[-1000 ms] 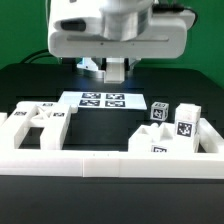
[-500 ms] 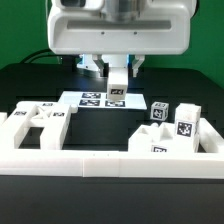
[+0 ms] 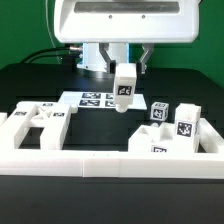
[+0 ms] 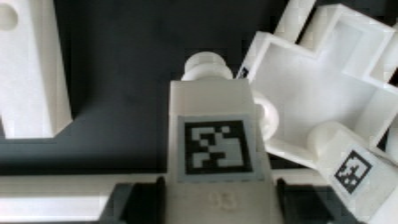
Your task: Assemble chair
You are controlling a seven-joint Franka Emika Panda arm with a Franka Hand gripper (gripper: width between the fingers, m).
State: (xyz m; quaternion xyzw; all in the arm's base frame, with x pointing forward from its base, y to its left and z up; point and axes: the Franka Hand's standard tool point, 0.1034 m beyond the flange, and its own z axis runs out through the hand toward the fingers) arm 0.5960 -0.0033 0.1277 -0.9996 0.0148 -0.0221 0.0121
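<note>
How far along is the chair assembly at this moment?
Only one leg looks joined yet. In hand: the gripper holds one square leg in the air. Still to join: the slotted panel and the tagged cubes lie loose on the table, so nearly all joining remains.

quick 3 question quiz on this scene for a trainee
1. The white square plastic leg with a black-and-white tag is A) lying loose, B) held aloft by the two-finger gripper, C) standing unheld.
2. True or false: the gripper is open and empty.
3. On which side of the exterior view do the small tagged white plastic cubes stand?
Key: 1 B; 2 false; 3 its right.
</note>
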